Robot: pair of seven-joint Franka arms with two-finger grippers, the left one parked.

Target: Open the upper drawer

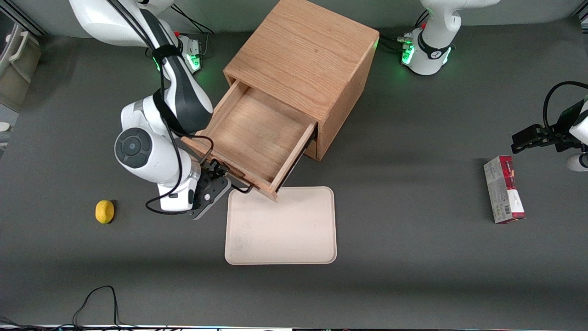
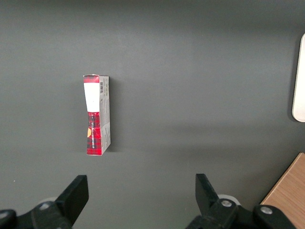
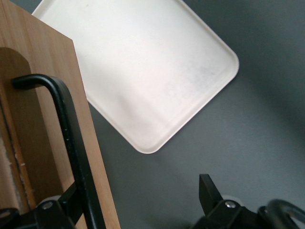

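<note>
The upper drawer (image 1: 257,133) of the light oak cabinet (image 1: 298,59) stands pulled far out, and its bare wooden inside shows. Its thin dark bar handle (image 1: 242,187) runs along the drawer front (image 3: 52,105), nearest the front camera. My right gripper (image 1: 216,178) is at the end of that front, toward the working arm's end of the table. It is open in the right wrist view (image 3: 140,196). The handle bar (image 3: 71,143) passes just inside one finger (image 3: 70,201), and the other finger (image 3: 208,190) stands apart over bare table. The lower drawer is hidden.
A cream tray (image 1: 280,225) lies on the table directly in front of the open drawer, also in the right wrist view (image 3: 157,71). A lemon (image 1: 104,211) lies toward the working arm's end. A red and grey box (image 1: 504,189) lies toward the parked arm's end.
</note>
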